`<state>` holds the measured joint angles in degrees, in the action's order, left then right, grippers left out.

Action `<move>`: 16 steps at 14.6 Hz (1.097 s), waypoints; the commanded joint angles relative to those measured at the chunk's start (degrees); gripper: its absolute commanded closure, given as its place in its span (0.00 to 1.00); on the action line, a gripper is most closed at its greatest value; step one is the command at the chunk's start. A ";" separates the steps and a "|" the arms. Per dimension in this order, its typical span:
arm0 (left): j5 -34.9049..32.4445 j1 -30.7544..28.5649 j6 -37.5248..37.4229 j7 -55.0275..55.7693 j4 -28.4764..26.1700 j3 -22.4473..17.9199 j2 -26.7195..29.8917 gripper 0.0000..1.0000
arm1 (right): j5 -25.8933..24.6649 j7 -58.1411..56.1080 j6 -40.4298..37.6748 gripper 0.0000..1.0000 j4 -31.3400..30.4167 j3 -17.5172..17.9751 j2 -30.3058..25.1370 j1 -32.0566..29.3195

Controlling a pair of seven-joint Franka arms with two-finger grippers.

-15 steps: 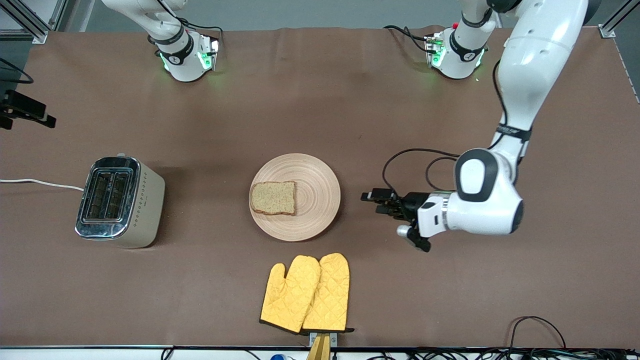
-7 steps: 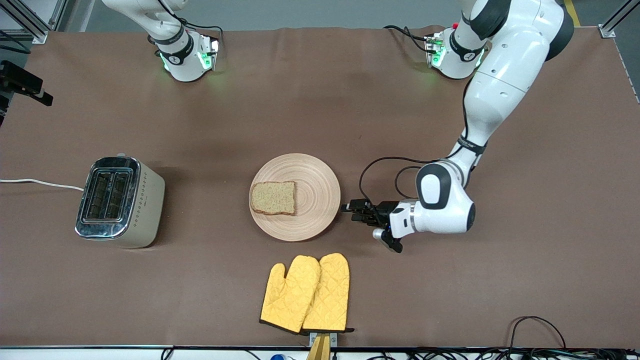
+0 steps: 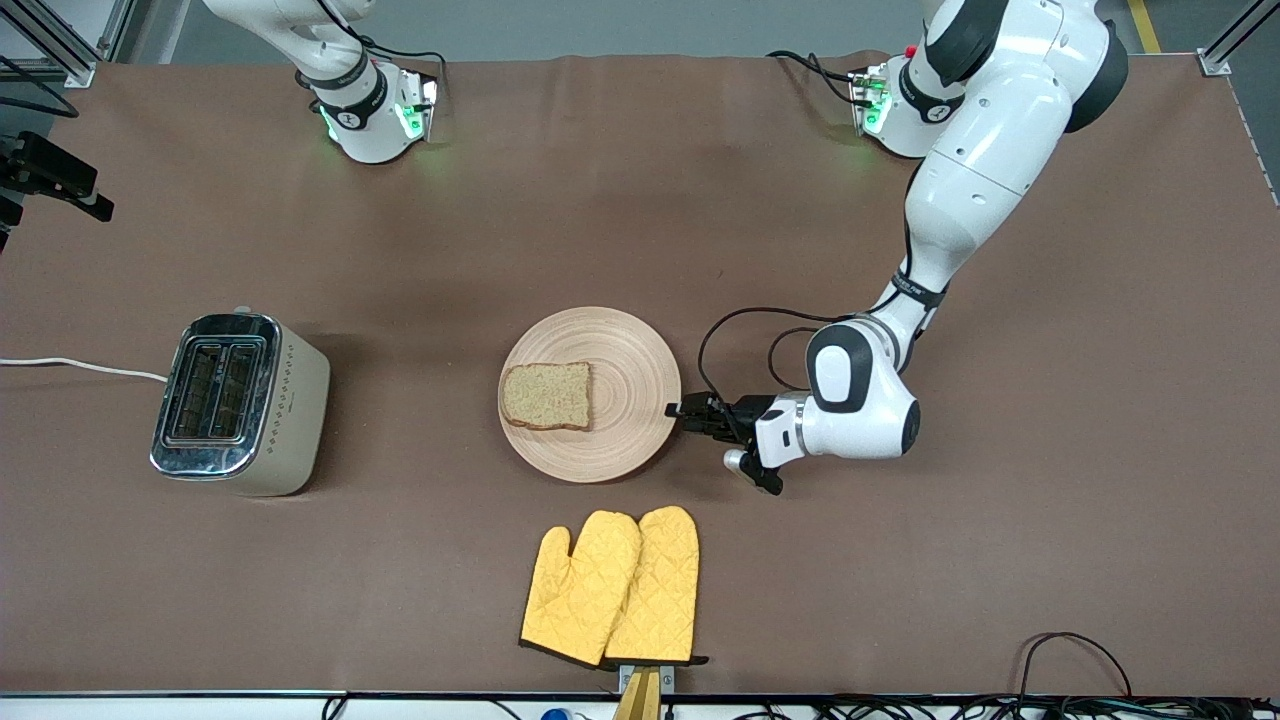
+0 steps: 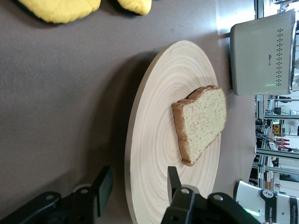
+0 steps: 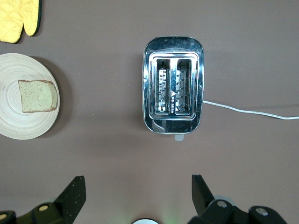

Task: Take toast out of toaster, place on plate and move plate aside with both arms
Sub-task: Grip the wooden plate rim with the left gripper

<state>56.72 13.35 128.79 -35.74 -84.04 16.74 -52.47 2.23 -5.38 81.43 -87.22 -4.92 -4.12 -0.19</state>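
Note:
The toast lies flat on the round beige plate in the middle of the table. My left gripper is open at the plate's edge toward the left arm's end. In the left wrist view its gripper has the plate's rim between its fingers, one finger over the plate, one outside it; the toast lies past them. My right gripper waits high over the right arm's end of the table; it is open and empty, looking down on the toaster.
A steel toaster with two empty slots stands toward the right arm's end, its white cord running off the table. Two yellow oven mitts lie nearer the front camera than the plate.
My left gripper has moved across the table toward the plate and now has its open fingers around the rim. The right gripper shifted slightly. Toast and plate have not moved.

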 commanded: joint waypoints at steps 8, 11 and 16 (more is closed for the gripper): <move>5.95 2.91 4.62 -1.17 -1.21 0.23 -1.67 0.70 | -1.18 -0.42 0.31 0.00 0.47 0.00 0.86 -0.08; 6.04 2.73 4.62 -1.17 -1.21 0.23 -1.67 0.86 | -1.18 -0.42 0.22 0.00 0.47 0.00 0.86 0.10; 4.90 1.59 4.10 -1.08 -1.03 -0.30 0.52 0.99 | -1.18 -0.42 -0.05 0.00 0.29 0.00 0.86 0.01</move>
<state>61.34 15.53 132.50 -36.08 -84.38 16.86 -53.97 2.01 -5.40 81.69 -87.19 -4.95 -3.35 -0.16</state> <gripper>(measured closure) 0.903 0.000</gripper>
